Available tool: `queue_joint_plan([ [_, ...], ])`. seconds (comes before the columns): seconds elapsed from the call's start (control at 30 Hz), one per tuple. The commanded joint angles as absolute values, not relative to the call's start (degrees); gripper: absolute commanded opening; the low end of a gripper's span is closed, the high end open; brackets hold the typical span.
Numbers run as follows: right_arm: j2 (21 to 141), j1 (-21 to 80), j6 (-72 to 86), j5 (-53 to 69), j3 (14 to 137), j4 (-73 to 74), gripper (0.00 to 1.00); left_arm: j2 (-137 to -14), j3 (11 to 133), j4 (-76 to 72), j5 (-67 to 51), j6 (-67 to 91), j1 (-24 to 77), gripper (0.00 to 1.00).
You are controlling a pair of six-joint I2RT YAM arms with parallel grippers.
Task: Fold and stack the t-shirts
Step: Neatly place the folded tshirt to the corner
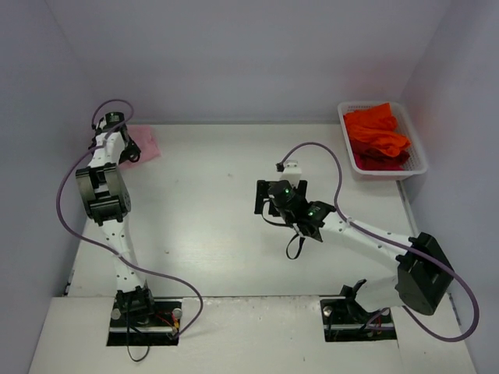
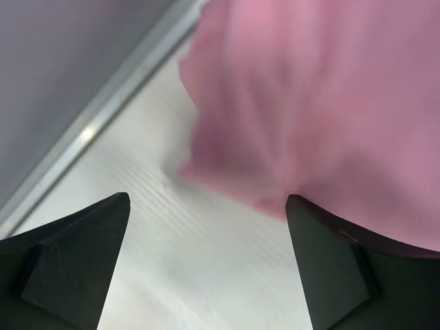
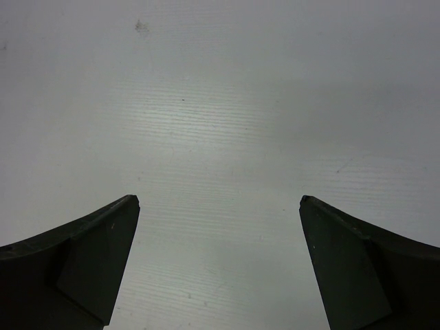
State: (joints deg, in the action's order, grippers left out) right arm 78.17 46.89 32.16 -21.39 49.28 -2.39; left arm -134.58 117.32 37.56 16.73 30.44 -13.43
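Note:
A light pink t-shirt [image 1: 145, 143] lies folded small in the far left corner of the table. In the left wrist view the pink t-shirt [image 2: 316, 103] fills the upper right. My left gripper [image 1: 130, 149] hangs at its near edge, open [image 2: 206, 203], with bare table between the fingers and the right fingertip [image 2: 302, 213] against the cloth's hem. Several orange-red t-shirts [image 1: 376, 134] are heaped in a white mesh basket [image 1: 419, 152] at the far right. My right gripper [image 1: 278, 202] stands open [image 3: 218, 199] over bare table near the middle, holding nothing.
Walls close in the table at the back and both sides; the back-left wall edge [image 2: 89, 130] runs close to my left gripper. Purple cables [image 1: 320, 148] loop off both arms over the table.

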Motion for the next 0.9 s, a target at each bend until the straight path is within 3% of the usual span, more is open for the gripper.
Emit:
queue_joint_plan([
  [0.0,74.27,47.28,33.13,-23.29,50.01,-4.48,1.0,-124.02,116.12,38.58,16.18,31.11,-11.69,0.94],
  [0.37,64.0,48.78,33.31,-24.61,49.75,-0.35,1.0,-110.49,113.91,45.09,11.45,31.82,-11.17,0.93],
  [0.73,61.26,48.25,33.23,-30.67,58.61,12.2,1.0,-87.47,99.94,47.2,6.33,35.94,8.59,0.94],
  [0.87,63.54,44.22,29.98,-31.29,64.68,16.52,1.0,-76.85,93.45,47.99,2.56,37.88,10.72,0.93],
])
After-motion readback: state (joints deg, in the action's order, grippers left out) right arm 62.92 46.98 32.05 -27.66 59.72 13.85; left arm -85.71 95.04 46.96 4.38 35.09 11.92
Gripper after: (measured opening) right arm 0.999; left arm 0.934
